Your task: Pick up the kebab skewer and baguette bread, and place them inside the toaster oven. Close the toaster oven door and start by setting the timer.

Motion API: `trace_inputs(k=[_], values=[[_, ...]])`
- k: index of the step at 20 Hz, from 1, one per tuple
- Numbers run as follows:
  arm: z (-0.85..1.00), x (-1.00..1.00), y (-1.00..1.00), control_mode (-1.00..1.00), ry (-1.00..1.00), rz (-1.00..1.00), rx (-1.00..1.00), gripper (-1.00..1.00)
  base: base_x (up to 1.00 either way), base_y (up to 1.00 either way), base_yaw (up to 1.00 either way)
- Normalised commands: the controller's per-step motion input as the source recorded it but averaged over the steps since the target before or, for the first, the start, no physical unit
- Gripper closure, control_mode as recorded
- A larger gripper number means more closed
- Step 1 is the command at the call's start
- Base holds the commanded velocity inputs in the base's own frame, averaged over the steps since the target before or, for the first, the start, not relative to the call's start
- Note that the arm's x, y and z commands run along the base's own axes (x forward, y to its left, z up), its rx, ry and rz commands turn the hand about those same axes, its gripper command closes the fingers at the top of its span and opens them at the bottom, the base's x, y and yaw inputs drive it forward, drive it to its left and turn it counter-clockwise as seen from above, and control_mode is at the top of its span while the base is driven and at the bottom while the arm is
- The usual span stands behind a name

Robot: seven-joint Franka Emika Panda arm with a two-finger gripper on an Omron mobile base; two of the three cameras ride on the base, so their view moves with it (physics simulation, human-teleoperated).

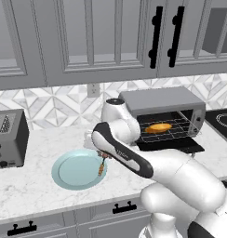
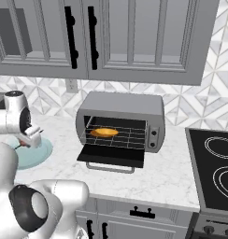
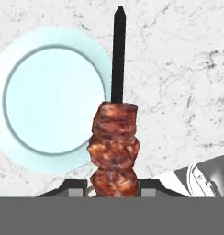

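— Tool [image 1: 103, 157] up over the surface [image 1: 36, 181], see it? It's pinching the kebab skewer [image 1: 102, 167] by the meat end, and the stick hangs down just above the near-right rim of the pale blue plate [image 1: 76, 170].

— From the hand view the skewer [image 3: 114, 142] runs straight away from the fingers, reddish-brown chunks low, dark bare point up top, with the plate [image 3: 49, 98] off to one side under it. Is it touching the plate?

— Can't tell; it looks lifted clear. Where's the bread?

— Baguette bread [image 2: 104, 132] already lies on the wire rack [image 2: 125, 137] inside the toaster oven [image 2: 123, 109]. Toaster oven door [image 2: 112, 156] is dropped flat, open, its silver bar handle [image 2: 110, 168] poking out toward the surface edge.

— Anything between the skewer and that oven?

— Mostly the arm's own white elbow [image 1: 120, 123], standing right before the oven's left side in the left base view. Marble beyond it is bare up to the door.

— And around?

— Grey slot toaster [image 1: 9, 139] well off to the left against the tiled wall, an outlet [image 1: 93, 89] above, black cooktop [image 2: 214, 170] to the oven's right, grey cabinets [image 2: 134, 37] overhead
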Motion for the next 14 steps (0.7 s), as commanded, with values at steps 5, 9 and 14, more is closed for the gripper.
trace_inputs(k=[5,9,14], values=[[0.56,-0.5,-0.65,-1.0,-0.07,-0.45,0.04,1.0,0.0,0.0,0.0],[0.61,-0.4,-0.65,-1.0,-0.07,-0.4,0.07,1.0,0.0,0.0,0.0],[0.48,-0.25,-0.75,-1.0,-0.11,-0.2,0.13,1.0,0.0,0.0,0.0]])
